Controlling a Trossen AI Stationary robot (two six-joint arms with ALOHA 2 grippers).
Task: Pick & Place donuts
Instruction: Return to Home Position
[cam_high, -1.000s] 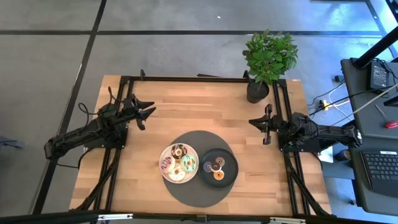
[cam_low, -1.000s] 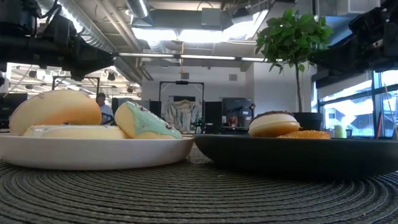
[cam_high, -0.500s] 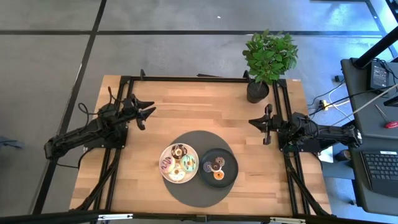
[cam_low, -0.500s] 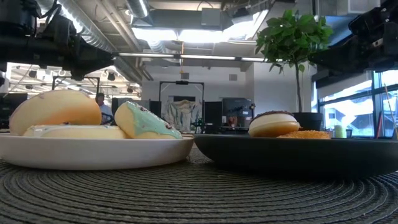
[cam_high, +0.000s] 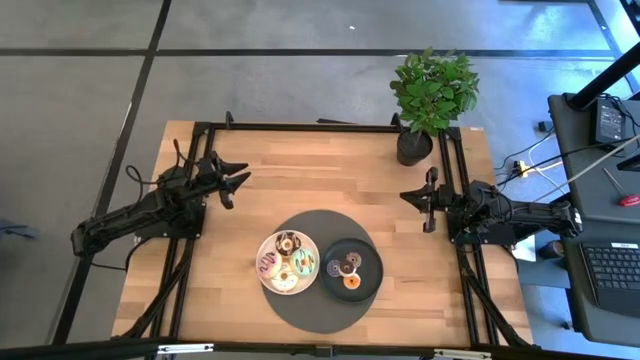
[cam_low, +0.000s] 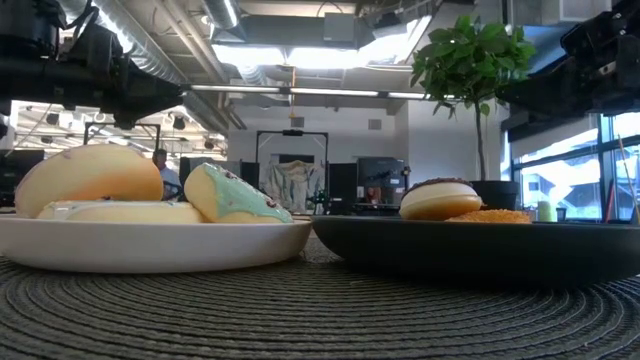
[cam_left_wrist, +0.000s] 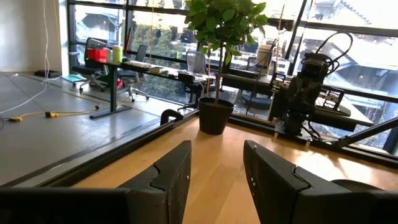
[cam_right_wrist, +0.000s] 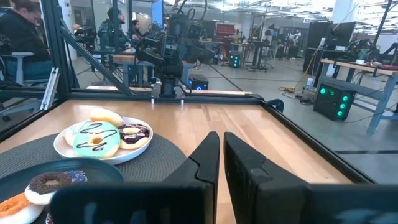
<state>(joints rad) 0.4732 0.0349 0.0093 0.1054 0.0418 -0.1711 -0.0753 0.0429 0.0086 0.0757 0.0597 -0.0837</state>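
Arms parked wide; the small ring-shaped toy donuts (cam_high: 303, 263) sit plated at the table's 6 o'clock.
Your left gripper (cam_high: 243, 175) waits at 9 o'clock with its fingers apart, and your right gripper (cam_high: 404, 195) at 3 o'clock with its fingers together. The bare light wooden table (cam_high: 300, 170) lies open between them. The rings lie flat on the round white plate (cam_high: 266, 246) and the round black plate (cam_high: 368, 252), with one green and one pink ring leaning. Nothing has shifted since a second ago.

I saw the mat (cam_high: 310, 222) lying at the near middle of the table (cam_high: 300, 165), with two plates on it just beside each other. The left plate (cam_high: 266, 247) held four donuts (cam_high: 302, 262) packed together, and the right plate (cam_high: 368, 284) held the rest. The potted plant (cam_high: 432, 92) stood at the far right corner, while the left gripper (cam_high: 235, 180) and right gripper (cam_high: 415, 200) hung over opposite sides, well apart from the plates.
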